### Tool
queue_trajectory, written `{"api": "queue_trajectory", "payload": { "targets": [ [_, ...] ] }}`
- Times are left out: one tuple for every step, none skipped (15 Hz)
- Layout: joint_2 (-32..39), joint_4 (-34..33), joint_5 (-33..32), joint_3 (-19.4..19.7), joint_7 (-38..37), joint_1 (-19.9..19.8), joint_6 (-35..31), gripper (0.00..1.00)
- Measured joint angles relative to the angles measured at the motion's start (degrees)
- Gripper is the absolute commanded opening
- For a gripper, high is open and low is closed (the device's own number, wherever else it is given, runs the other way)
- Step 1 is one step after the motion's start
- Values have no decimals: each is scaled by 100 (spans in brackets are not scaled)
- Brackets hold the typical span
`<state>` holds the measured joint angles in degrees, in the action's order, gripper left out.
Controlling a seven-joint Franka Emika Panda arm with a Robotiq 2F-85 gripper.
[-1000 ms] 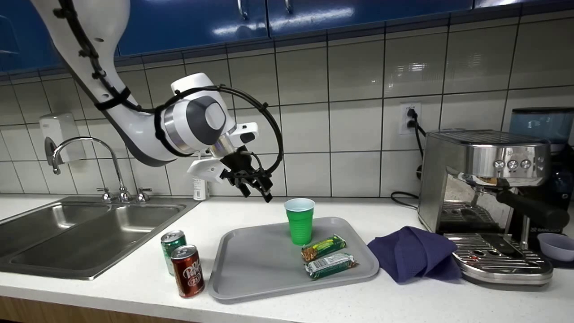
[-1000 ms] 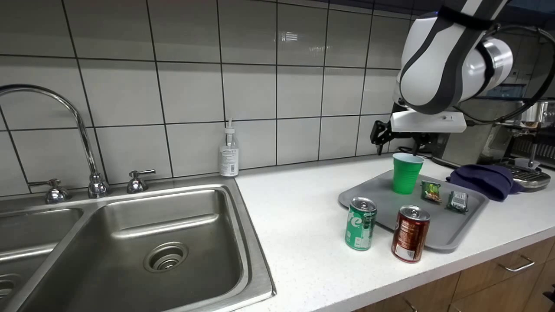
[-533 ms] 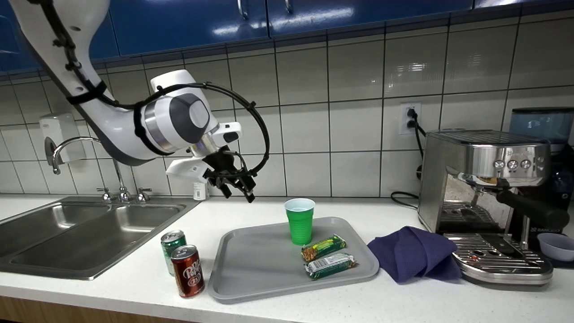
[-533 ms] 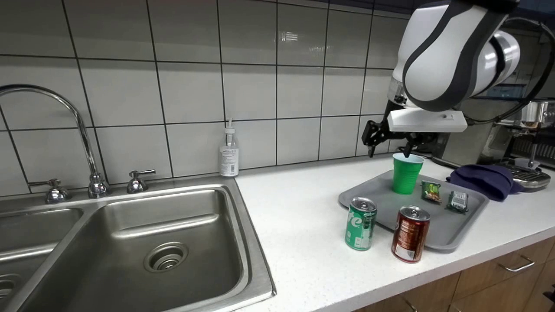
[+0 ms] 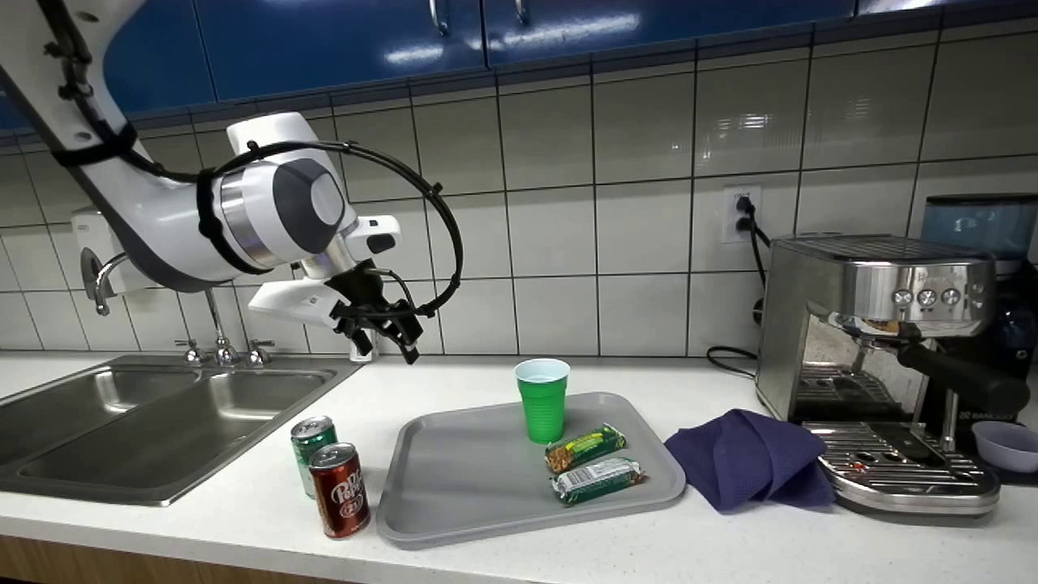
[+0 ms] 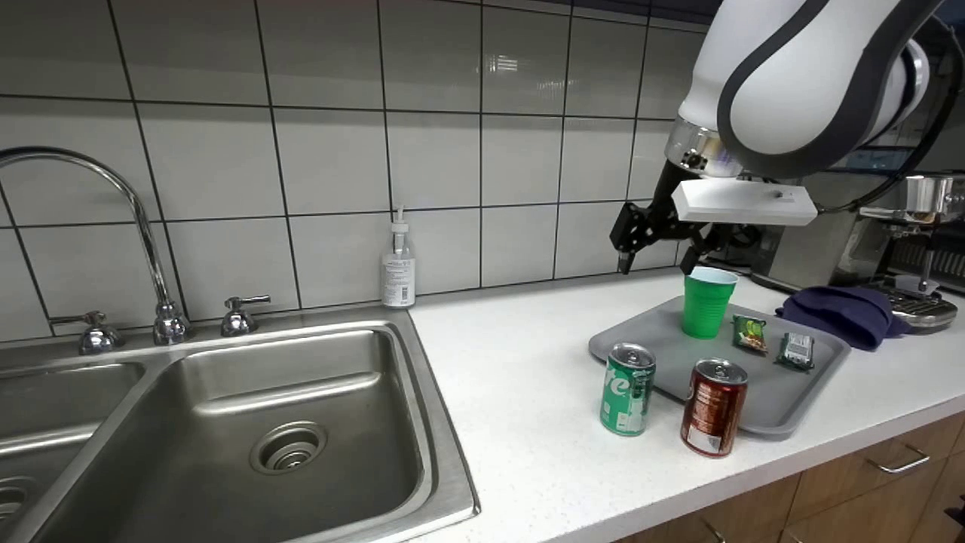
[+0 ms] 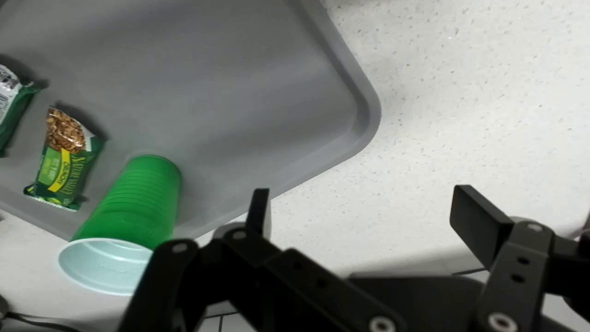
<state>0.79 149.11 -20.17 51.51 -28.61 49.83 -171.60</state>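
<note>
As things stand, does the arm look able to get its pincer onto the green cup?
Probably yes. The pincer is open and holds nothing, and the green cup stands upright and uncovered on the tray. The nearest wrapped bar lies low beside it, leaving the way down apparently free.

Purple cloth (image 5: 750, 461) beside an espresso machine (image 5: 880, 276), pump bottle (image 6: 398, 270) at a back corner of the double sink (image 6: 203, 460).

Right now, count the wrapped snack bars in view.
2, both on the gray tray: one bar nearer the green cup, the other bar alongside it, farther from the cup. No third one shows, though the purple cloth could hide something.
</note>
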Motion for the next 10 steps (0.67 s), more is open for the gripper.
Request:
{"api": "queue_trajectory", "payload": {
  "targets": [
    [-130, 64, -65, -3, 16, 19, 12, 100],
    [-262, 127, -129, -7, 49, 35, 40, 100],
    [-402, 189, -204, -11, 86, 46, 87, 100],
    [-537, 248, -275, -16, 128, 53, 144, 100],
    [-674, 304, -337, -25, 191, 55, 221, 100],
    [-801, 351, -393, -34, 254, 55, 321, 100],
    [-914, 386, -455, -41, 311, 55, 439, 100],
    [-1010, 411, -511, -46, 362, 55, 561, 100],
    [-1096, 429, -566, -50, 428, 55, 686, 100],
    [-1166, 438, -624, -51, 479, 54, 813, 100]
  ]
}}
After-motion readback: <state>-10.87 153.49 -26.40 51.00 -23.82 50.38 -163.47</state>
